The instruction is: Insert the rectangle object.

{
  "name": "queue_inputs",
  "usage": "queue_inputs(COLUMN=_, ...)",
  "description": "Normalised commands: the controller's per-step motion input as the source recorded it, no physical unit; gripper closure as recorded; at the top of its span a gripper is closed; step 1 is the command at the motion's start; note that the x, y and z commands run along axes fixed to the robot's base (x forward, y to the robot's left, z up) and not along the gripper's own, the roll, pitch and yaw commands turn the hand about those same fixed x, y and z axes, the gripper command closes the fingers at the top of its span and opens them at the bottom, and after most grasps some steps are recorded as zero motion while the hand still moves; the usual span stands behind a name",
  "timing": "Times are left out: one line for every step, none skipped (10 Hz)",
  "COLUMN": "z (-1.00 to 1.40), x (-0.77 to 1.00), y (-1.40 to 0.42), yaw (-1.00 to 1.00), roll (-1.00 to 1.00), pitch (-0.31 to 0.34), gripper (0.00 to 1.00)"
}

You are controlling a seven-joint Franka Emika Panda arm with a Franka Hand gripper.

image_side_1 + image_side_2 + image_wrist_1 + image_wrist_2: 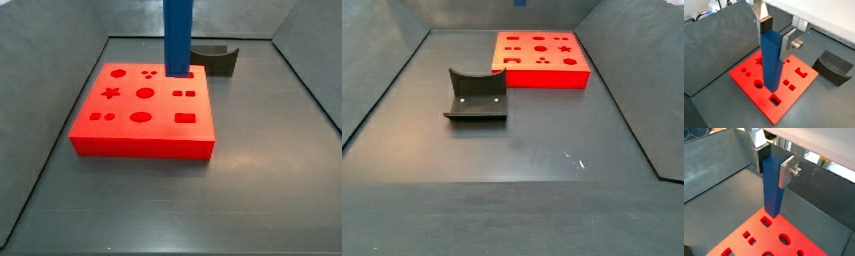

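**Blue bar held upright over red block**

Both wrist views show the gripper point(773, 31) with its silver fingers point(787, 172) clamped on the upper part of the rectangle object point(771, 60). In a side view we see only the bar point(177, 36), upright, its lower end at the far edge of the red block point(143, 108); the gripper is out of frame. In another side view we see the block point(540, 55) and the dark curved holder point(476, 94), close together. The gripper points straight down.

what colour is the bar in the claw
Blue, plain; the bar shows best in a wrist view.
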Motion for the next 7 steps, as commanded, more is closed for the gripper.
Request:
queue_inputs(z=-0.07, x=-0.03, y=-0.05, yaw=0.0, roll=0.0, pitch=-0.047, gripper=1.0)
queue_inputs(z=-0.12, x=0.49, y=-0.03, yaw=-0.08, roll=0.14, pitch=0.0, gripper=1.0)
queue_inputs(z=-0.01, x=0.55, y=0.0, yaw=0.0, roll=0.36, pitch=0.0, gripper=1.0)
queue_inputs(z=0.0, x=0.45, y=0.04, yaw=0.0, roll=0.46, pitch=-0.01, gripper=1.0)
queue_inputs(z=-0.16, x=0.47, y=0.0, yaw=0.0, roll=0.44, pitch=-0.011, gripper=1.0)
queue_inputs(z=-0.34, x=0.44, y=0.0, yaw=0.0, roll=0.41, pitch=-0.039, gripper=1.0)
queue_inputs(z=-0.37, x=0.39, y=-0.08, yaw=0.0, roll=0.41, pitch=-0.047, gripper=1.0)
